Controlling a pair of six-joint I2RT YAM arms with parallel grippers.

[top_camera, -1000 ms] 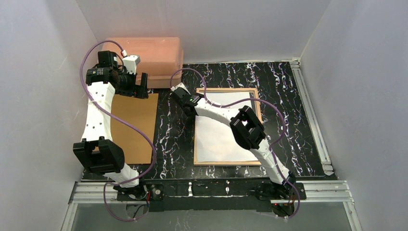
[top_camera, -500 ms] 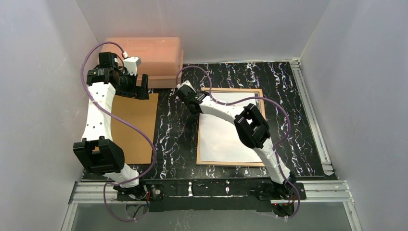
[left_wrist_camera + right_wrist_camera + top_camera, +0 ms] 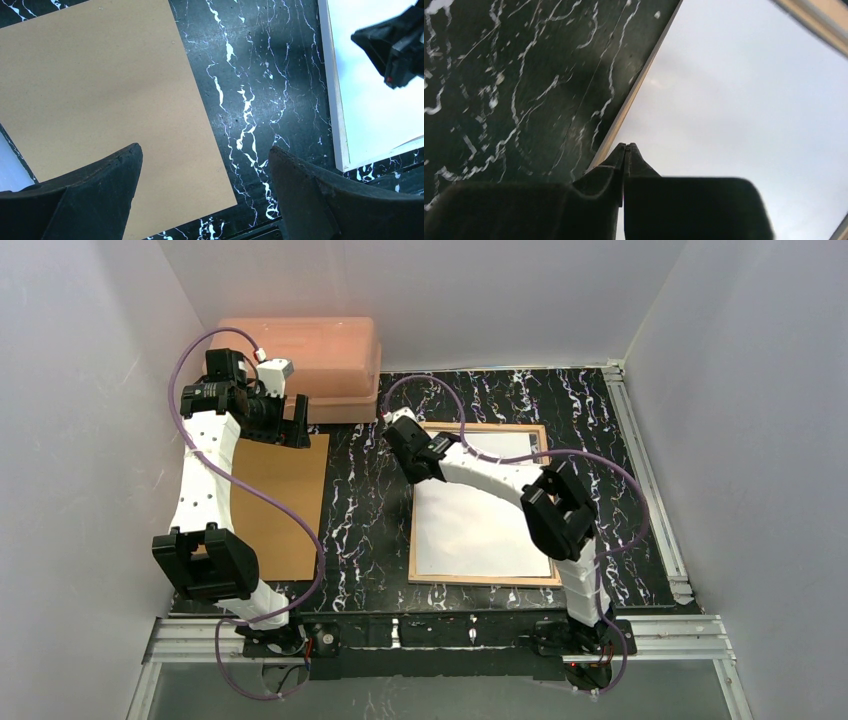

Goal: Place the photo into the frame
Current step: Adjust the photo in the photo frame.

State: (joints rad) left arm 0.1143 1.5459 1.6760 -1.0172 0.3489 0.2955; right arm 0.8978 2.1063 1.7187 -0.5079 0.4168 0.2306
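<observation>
The frame (image 3: 480,581) lies flat on the black marbled table, its tan wood edge up. Inside it the photo (image 3: 470,530) lies with its plain white back up. My right gripper (image 3: 420,472) is shut, and its tips (image 3: 625,146) sit at the frame's left tan edge (image 3: 624,110), beside the white photo (image 3: 734,100). Nothing shows between the fingers. My left gripper (image 3: 297,420) hangs open and empty (image 3: 205,152) above the far right corner of the brown backing board (image 3: 100,90). The frame's white side (image 3: 334,100) shows at the right of the left wrist view.
A brown backing board (image 3: 285,510) lies at the table's left. A pink plastic box (image 3: 310,355) stands at the back left, just behind my left gripper. A metal rail (image 3: 640,470) runs along the table's right side. White walls close in on three sides.
My right arm has swung right, its gripper moving from beside the frame's far left corner onto the left edge. The frame with the photo has shifted slightly right. The left arm has stayed still.
</observation>
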